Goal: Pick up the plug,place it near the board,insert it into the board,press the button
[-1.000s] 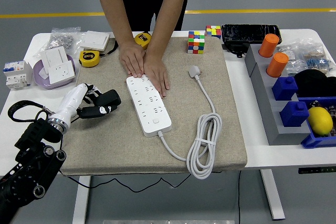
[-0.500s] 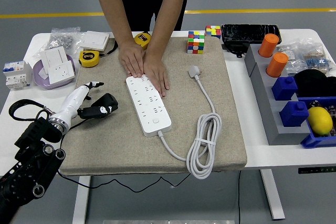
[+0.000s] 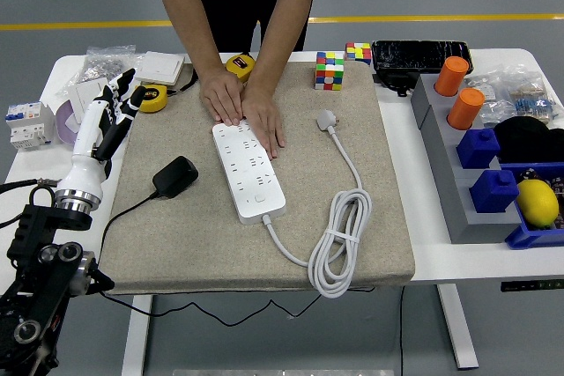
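Observation:
The black plug [image 3: 174, 176] lies loose on the beige mat [image 3: 194, 235], left of the white power strip [image 3: 249, 172], with its thin black cable trailing toward the mat's front left. My left hand [image 3: 107, 112] is up and to the left of the plug, apart from it, fingers spread and holding nothing. A person across the table presses both hands [image 3: 247, 107] flat on the far end of the strip. The strip's button [image 3: 259, 199] shows near its close end. My right arm is out of view.
The strip's own white cord [image 3: 339, 239] is coiled at the mat's right, its white plug [image 3: 327, 119] lying beyond. Tape measures [image 3: 152, 97], sockets and a purple bowl [image 3: 63, 121] crowd the far left. Cubes [image 3: 330, 70] stand behind; grey and blue bins [image 3: 476, 173] fill the right.
My left hand has let go of the black plug and swung up and left, away from it. The plug now rests on the mat. The person's hands stay on the strip.

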Robot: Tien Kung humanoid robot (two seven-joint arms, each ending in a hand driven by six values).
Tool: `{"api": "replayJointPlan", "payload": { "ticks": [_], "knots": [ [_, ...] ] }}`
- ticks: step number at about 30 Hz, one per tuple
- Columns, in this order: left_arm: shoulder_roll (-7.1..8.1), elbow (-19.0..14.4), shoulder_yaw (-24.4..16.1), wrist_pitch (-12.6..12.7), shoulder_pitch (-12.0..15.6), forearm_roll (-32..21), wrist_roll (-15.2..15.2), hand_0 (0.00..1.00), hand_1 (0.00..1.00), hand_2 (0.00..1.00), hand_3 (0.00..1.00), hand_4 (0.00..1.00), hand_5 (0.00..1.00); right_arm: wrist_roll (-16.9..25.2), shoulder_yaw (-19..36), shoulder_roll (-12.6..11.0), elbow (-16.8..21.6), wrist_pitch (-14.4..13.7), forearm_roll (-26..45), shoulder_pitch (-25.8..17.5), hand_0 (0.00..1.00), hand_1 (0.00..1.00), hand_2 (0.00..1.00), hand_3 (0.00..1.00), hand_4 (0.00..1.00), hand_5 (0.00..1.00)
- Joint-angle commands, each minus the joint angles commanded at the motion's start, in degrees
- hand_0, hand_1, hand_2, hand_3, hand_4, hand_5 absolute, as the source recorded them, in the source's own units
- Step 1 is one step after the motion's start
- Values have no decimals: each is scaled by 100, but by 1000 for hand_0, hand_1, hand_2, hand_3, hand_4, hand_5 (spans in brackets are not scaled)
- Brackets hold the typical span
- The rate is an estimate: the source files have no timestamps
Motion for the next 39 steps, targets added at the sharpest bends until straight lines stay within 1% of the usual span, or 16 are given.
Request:
{"api": "replayJointPlan", "payload": {
  "ticks": [1,2,4,6,7,8,13,14,17,18,20,25,26,31,32,39],
  "knots": [
    [-10,-37,-30,-42,32,-223,-18,904,998,976,927,998,899,0,2,2,0,0,-1,0,798,706,715,754,998,998],
    [-24,-83,-92,-148,88,-484,-28,852,946,926,906,998,992,-1,8,4,0,0,-5,-3,798,706,715,753,998,998],
    [-38,-113,-183,-311,154,-968,-34,852,946,926,906,998,992,-3,18,6,0,1,-14,-6,798,706,715,753,998,998],
    [-47,-112,-274,-402,201,-1418,-29,852,946,926,906,998,992,-7,33,8,0,1,-26,-5,798,706,715,753,998,998],
    [-50,-108,-310,-427,217,-1642,-24,852,946,926,906,998,992,-8,37,9,0,2,-28,-5,798,706,715,753,998,998],
    [-52,-106,-330,-440,226,-1865,-21,790,833,824,828,998,998,-8,39,9,0,2,-29,-5,799,706,715,754,998,998],
    [-73,-65,-444,-478,266,-3094,2,790,833,824,828,998,998,-3,15,9,0,0,-4,-1,799,706,715,754,998,998],
    [-78,-60,-442,-486,268,-3355,12,759,797,774,769,998,998,-2,12,9,0,0,-1,-1,798,706,715,753,998,998],
    [-86,-54,-432,-494,266,-4030,27,759,797,774,769,998,998,-3,11,8,0,0,-3,-2,798,706,715,753,998,998],
    [-88,-51,-429,-495,265,-4152,32,759,797,774,769,998,998,-3,11,7,0,0,-4,-3,798,706,715,753,998,998],
    [-90,-37,-427,-497,260,-4183,53,751,776,748,759,998,998,-7,15,4,0,0,-13,-7,798,705,715,753,998,998],
    [-90,-10,-448,-477,266,-4090,104,751,776,748,759,998,998,-16,32,3,0,2,-47,-16,798,705,715,753,998,998],
    [-91,-10,-451,-473,267,-4083,109,730,732,704,743,998,957,-18,34,3,0,3,-53,-17,798,705,715,754,998,998],
    [-85,1,-440,-444,269,-4056,138,730,732,704,743,998,957,-14,17,7,0,2,-44,-10,798,705,715,754,998,998],
    [-85,4,-434,-438,271,-4057,142,718,691,666,728,998,900,-11,6,6,0,1,-36,-8,799,706,715,753,998,998],
    [-86,12,-394,-419,289,-4014,178,713,681,658,726,998,889,-9,-2,8,0,2,-36,-18,797,706,715,754,998,997]
  ]
}}
